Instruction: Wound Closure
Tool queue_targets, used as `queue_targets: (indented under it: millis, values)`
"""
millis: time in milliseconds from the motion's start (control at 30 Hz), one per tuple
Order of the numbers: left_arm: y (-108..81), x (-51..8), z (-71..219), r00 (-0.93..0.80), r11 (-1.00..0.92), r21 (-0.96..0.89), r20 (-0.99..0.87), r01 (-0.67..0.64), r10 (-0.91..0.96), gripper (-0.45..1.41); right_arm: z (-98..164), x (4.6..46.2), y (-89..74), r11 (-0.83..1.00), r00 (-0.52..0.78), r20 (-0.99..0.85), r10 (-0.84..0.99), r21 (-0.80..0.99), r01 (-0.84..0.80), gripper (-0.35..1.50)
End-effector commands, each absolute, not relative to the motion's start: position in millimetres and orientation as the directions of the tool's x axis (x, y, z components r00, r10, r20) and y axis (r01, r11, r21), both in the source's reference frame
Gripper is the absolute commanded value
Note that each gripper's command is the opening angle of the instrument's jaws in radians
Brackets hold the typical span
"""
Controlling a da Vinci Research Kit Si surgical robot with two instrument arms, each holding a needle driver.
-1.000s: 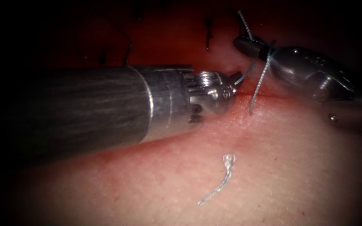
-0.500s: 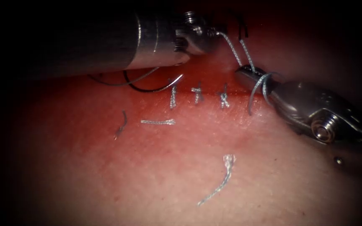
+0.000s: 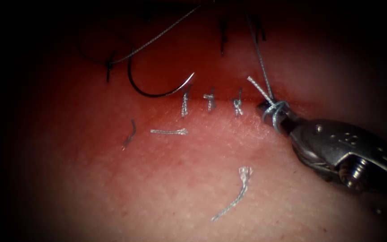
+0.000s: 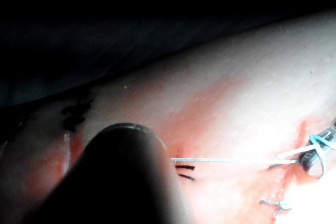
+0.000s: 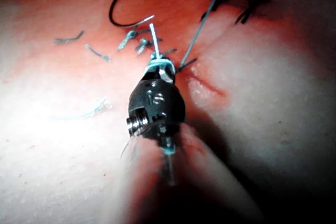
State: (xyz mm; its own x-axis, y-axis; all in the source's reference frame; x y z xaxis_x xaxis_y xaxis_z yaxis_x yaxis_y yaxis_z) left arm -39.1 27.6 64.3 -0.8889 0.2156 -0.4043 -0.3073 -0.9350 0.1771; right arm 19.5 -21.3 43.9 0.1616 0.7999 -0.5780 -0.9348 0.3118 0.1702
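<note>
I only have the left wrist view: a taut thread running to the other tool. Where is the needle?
Observer: Endoscope view: the needle lies on the tissue beside the leftmost of three tied stitches, held by neither tool.
Operator: What does the right tool hold?
Observer: The thread is looped round the right tool; its fingers look shut on the short end. What the left tool grips is hidden.
Operator: Any loose bits?
Observer: Three cut ends of thread lie below the stitches.
</note>
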Motion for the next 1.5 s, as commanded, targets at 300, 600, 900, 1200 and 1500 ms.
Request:
queue_targets:
  millis: [300, 600, 900, 1200, 1500]
  values:
    - [31.0, -39.5, 66.6, -0.887, -0.934, 0.184, -0.412, -0.306, 0.210, -0.45, 44.0, 20.7, -21.5, 0.362, 0.234, -0.556, 0.797, 0.129, -0.923, -0.35]
    - [32.1, -37.9, 65.4, -0.868, -0.947, 0.175, -0.471, -0.269, 0.160, -0.45, 42.6, 20.9, -21.2, 0.286, 0.136, -0.573, 0.809, 0.181, -0.941, -0.35]
    - [34.2, -36.7, 64.9, -0.861, -0.935, 0.222, -0.490, -0.276, 0.138, -0.45, 42.9, 21.0, -21.2, 0.270, 0.128, -0.560, 0.819, 0.179, -0.946, -0.35]
    - [31.0, -35.6, 63.7, -0.860, -0.937, 0.243, -0.501, -0.252, 0.102, -0.45, 43.3, 20.4, -18.3, 0.166, -0.022, -0.539, 0.842, 0.298, -0.940, -0.35]
    - [28.6, -34.4, 60.6, -0.845, -0.935, 0.217, -0.517, -0.280, 0.133, -0.45, 43.0, 20.3, -19.6, 0.179, 0.002, -0.514, 0.858, 0.296, -0.938, -0.35]
